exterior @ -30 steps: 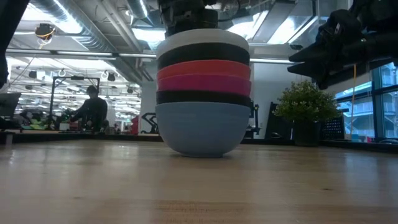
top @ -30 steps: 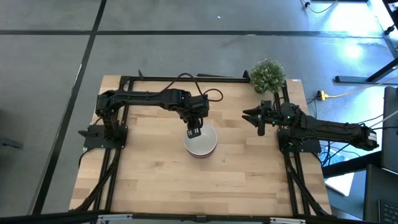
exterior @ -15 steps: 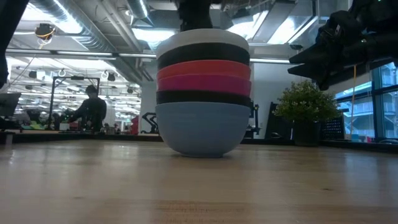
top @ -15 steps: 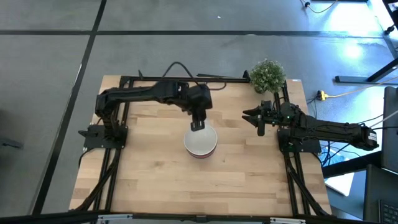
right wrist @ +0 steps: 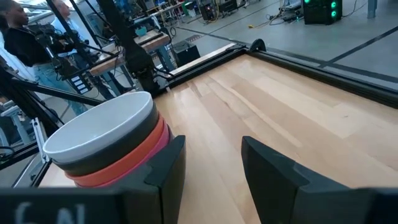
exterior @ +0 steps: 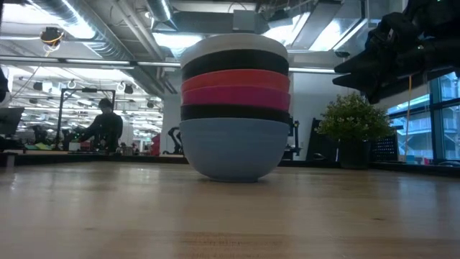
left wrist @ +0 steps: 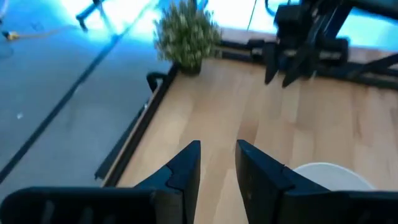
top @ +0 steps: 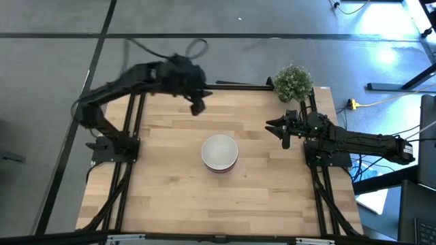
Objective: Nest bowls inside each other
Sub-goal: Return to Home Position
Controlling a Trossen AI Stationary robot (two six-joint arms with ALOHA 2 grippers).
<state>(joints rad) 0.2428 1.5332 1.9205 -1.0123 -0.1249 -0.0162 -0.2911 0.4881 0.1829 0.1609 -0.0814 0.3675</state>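
Note:
Six bowls stand nested in one stack at the table's middle, resting on the blue bowl's base. Above it come a black bowl, the magenta one, the red one, the second black one and the white one on top. My left gripper hangs open in the air toward the far left of the stack, well clear of it. My right gripper waits open to the stack's right.
A small green potted plant stands at the table's far right corner. Black frame rails run along the far edge and both sides. Bare wood lies all around the stack. People are in the room behind.
My left gripper has risen from the white bowl's far rim and swung away toward the table's far left, the arm folding back. The stack has stayed where it was.

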